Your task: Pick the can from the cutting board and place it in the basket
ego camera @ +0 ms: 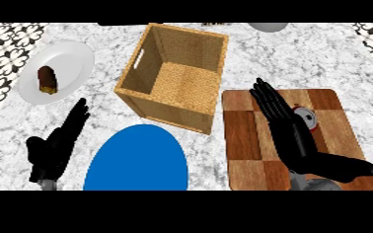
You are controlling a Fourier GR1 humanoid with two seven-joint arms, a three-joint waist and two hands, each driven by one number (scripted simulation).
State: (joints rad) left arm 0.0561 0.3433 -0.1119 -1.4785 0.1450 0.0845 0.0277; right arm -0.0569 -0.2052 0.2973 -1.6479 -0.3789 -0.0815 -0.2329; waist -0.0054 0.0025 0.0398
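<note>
A small can [305,117] with a red side and a silver top lies on the wooden cutting board [247,133] at the right. My right hand [291,133] stretches over the board with straight fingers, its palm right beside the can and hiding part of it. The woven basket [175,74] stands left of the board, open at the top, nothing inside. My left hand [58,140] rests open at the lower left, fingers pointing up.
A blue mat [137,160] lies in front of the basket. A white plate [69,61] with a brown item [47,80] on it sits at the left. A white dish [268,26] shows at the far edge.
</note>
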